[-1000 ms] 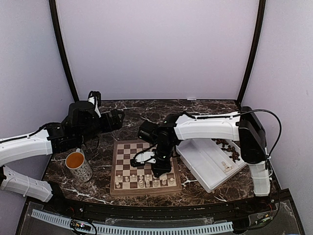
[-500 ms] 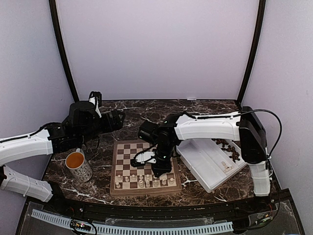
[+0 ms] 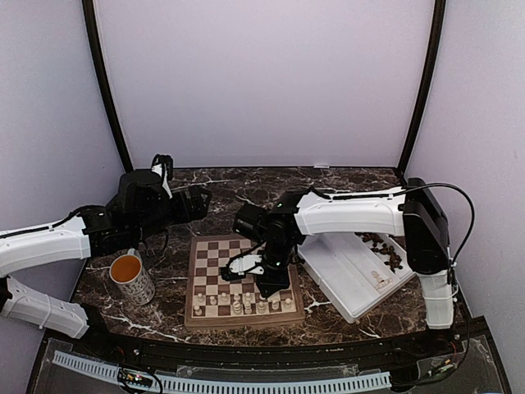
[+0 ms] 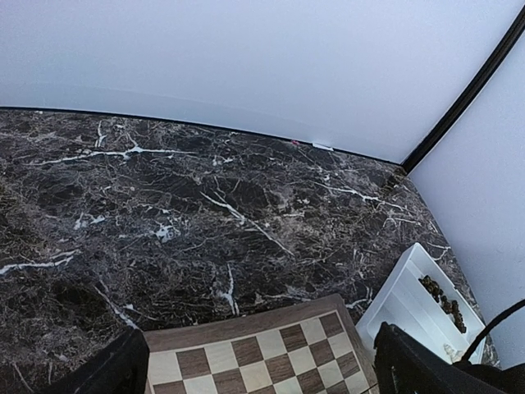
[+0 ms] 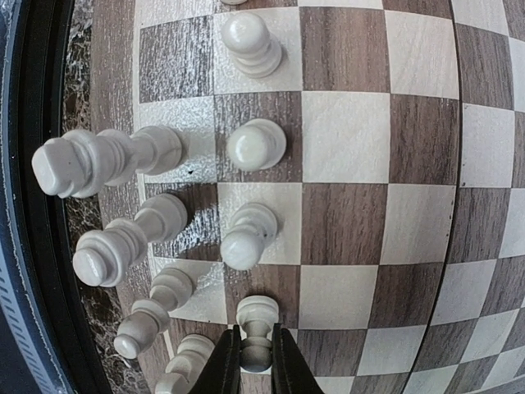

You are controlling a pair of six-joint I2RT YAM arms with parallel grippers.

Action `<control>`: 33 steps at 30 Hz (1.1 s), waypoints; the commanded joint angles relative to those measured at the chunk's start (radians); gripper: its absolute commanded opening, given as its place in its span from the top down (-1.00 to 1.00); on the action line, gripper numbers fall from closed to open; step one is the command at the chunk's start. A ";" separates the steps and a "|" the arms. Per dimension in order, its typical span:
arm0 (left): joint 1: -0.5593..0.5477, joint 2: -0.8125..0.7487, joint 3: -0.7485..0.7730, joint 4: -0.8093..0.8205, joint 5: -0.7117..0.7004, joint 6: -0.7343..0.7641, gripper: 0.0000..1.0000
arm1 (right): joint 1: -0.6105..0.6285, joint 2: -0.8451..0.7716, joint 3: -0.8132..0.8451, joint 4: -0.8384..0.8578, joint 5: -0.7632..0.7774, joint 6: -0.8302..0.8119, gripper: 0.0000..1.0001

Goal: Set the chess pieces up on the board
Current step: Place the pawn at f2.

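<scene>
The board (image 3: 215,249) lies on the marble table between the arms. Cream chess pieces (image 3: 238,305) stand in its two near rows. My right gripper (image 3: 270,287) is low over the board's near right part. In the right wrist view it (image 5: 255,359) is shut on a cream pawn (image 5: 257,328), which stands upright on a dark square of the board (image 5: 344,222) beside other pawns (image 5: 255,145). Taller cream pieces (image 5: 98,160) stand in the edge row. My left gripper (image 3: 197,201) hovers open and empty beyond the board's far left corner (image 4: 262,357). Dark pieces (image 3: 385,246) lie in the tray.
A white compartmented tray (image 3: 353,275) lies right of the board, also showing in the left wrist view (image 4: 406,304). A white mug (image 3: 133,277) of orange liquid stands left of the board. Dark marble table (image 4: 205,189) reaches to the back wall.
</scene>
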 commanded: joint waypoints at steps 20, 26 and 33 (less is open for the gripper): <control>0.009 0.013 -0.010 0.018 0.019 -0.015 -0.98 | 0.020 0.004 0.044 -0.019 -0.019 -0.004 0.67; 0.008 0.013 -0.012 0.017 0.021 -0.019 -0.97 | 0.023 0.008 0.048 -0.025 -0.016 -0.006 0.61; 0.008 0.007 -0.013 0.010 0.023 -0.021 -0.98 | 0.025 -0.002 0.046 -0.025 -0.008 -0.004 0.58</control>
